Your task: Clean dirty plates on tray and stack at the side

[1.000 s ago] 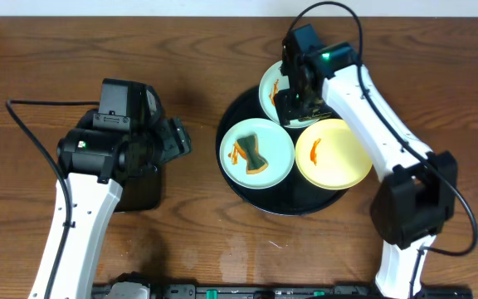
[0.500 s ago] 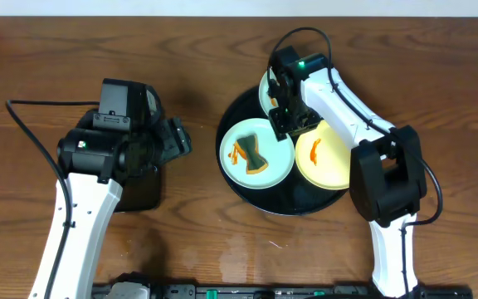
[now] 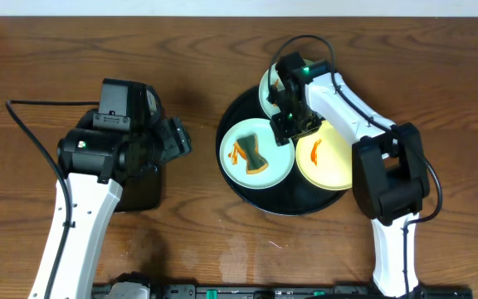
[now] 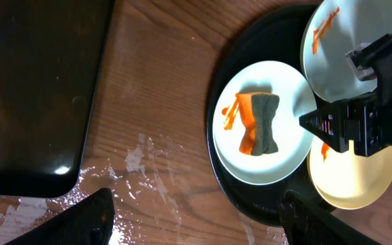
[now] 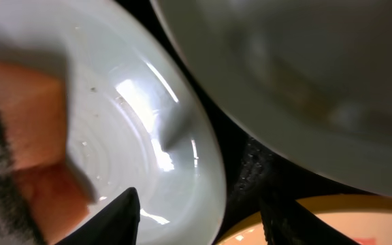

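Now right jaws, released, nearer the sponge plate (image 3: 276, 166) than before; left jaws released.

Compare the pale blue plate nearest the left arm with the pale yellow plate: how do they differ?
The blue plate is pale blue; the yellow plate is pale yellow. The blue plate carries a sponge; the yellow plate carries none. Both are round, smeared orange, and sit on the black tray.

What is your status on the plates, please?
Left gripper open, aside. Right gripper open over blue plate rim. Sponge on it. Plates smeared, on tray.
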Motion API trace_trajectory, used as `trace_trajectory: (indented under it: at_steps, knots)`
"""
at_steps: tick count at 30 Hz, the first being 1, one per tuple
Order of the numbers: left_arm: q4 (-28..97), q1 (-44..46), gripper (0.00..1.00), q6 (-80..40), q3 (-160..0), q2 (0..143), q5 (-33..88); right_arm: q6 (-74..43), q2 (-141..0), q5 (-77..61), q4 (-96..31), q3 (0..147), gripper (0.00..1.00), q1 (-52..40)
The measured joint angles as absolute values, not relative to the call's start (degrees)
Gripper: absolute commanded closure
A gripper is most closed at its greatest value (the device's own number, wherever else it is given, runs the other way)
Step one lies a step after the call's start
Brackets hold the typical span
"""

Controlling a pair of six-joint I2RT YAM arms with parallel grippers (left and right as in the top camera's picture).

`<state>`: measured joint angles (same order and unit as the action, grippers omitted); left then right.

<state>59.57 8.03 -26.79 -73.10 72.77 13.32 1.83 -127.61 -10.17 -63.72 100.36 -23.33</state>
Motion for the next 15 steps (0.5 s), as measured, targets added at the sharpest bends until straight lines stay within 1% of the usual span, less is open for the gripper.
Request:
trace_trajectory:
  at_steps: [1, 3, 6, 10, 15]
  knots:
    - [59.55, 8.03, 0.21, -26.79, -73.10, 72.77, 13.32, 2.33, -127.61, -11.27, -63.70, 100.31, 0.56, -22.98]
    - [59.48, 8.03, 0.21, -26.79, -73.10, 72.77, 13.32, 3.01, -127.61, -13.08, -63.37, 100.31, 0.57, -22.52]
    - [59.42, 8.03, 0.21, -26.79, -73.10, 72.77, 13.32, 3.73, -127.61, -14.35, -62.59, 99.94, 0.64, -22.28]
    - [59.44, 8.03, 0.21, -26.79, -73.10, 72.77, 13.32, 4.05, -127.61, -15.14, -60.23, 97.86, 0.64, -22.28]
    - [59.68, 8.03, 0.21, -26.79, -73.10, 72.77, 13.32, 4.10, -127.61, -15.40, -59.68, 96.03, 0.67, -22.17]
